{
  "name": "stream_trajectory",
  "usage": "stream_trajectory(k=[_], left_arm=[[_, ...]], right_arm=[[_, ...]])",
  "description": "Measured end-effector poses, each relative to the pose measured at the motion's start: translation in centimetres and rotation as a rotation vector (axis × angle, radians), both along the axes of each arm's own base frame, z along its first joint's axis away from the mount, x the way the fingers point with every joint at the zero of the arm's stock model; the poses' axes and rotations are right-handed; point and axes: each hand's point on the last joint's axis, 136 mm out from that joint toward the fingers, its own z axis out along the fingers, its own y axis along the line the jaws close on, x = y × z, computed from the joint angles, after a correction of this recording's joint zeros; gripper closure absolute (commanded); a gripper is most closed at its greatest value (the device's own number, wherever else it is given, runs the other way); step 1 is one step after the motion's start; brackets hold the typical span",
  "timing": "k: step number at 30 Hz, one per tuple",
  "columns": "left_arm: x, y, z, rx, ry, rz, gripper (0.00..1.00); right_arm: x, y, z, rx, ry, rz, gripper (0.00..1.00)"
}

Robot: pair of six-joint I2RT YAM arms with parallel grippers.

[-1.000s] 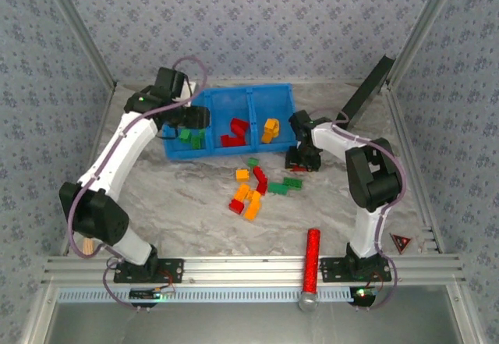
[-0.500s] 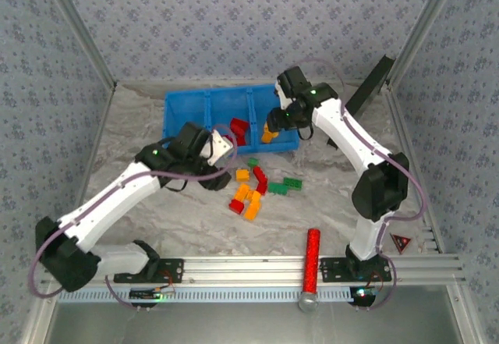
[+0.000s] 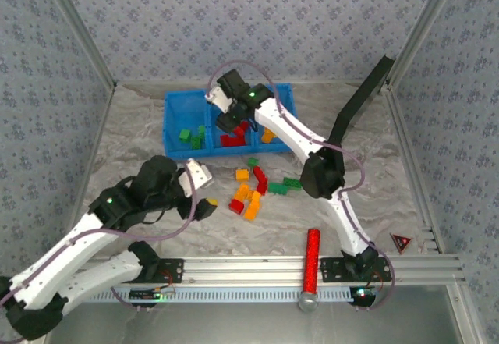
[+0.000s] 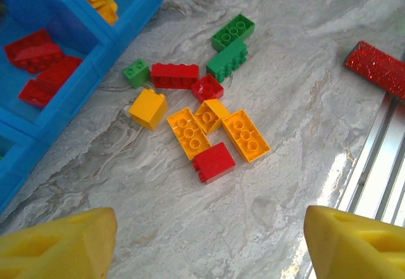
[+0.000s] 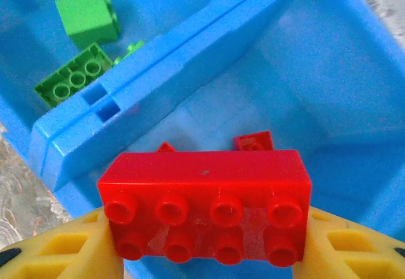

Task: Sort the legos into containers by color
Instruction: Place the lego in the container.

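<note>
The right arm stretches far forward and to its left. The right pincer [image 5: 204, 244] is clamped on a red brick [image 5: 204, 197] above the middle compartment of the blue tray [image 3: 173, 118], with green bricks [image 5: 76, 80] in the compartment at 10 o'clock. The left arm lies low, its elbow cut off at the frame corner. The left pincer [image 4: 209, 247] hangs spread apart at 8 o'clock of the loose legos [image 4: 209, 124] on the desk [image 4: 285, 184].

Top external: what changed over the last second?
Left gripper left the bin of green bricks and pulled back toward its base, open. Right gripper rose from beside the pile, swung left, now holds a red brick over the middle bin. Loose pile unchanged.
</note>
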Motion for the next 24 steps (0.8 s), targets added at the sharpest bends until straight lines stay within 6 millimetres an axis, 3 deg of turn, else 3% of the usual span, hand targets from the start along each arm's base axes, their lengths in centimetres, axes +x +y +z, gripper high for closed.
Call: stream_trajectory(k=[5, 13, 18, 24], left_arm=[[-0.9, 1.5, -0.1, 0.006, 0.017, 0.037, 0.21], [-1.5, 2.1, -0.6, 0.018, 0.055, 0.056, 0.16], [-1.7, 1.9, -0.8, 0.05, 0.087, 0.043, 0.15], [-1.5, 0.2, -0.8, 0.087, 0.106, -0.022, 0.13]], right_arm=[[0.3, -0.5, -3.0, -0.079, 0.022, 0.016, 0.48], [1.0, -1.3, -6.5, -0.168, 0.034, 0.025, 0.34], [1.0, -1.2, -6.6, -0.173, 0.031, 0.031, 0.3], [0.7, -1.3, -5.7, -0.161, 0.027, 0.038, 0.23]])
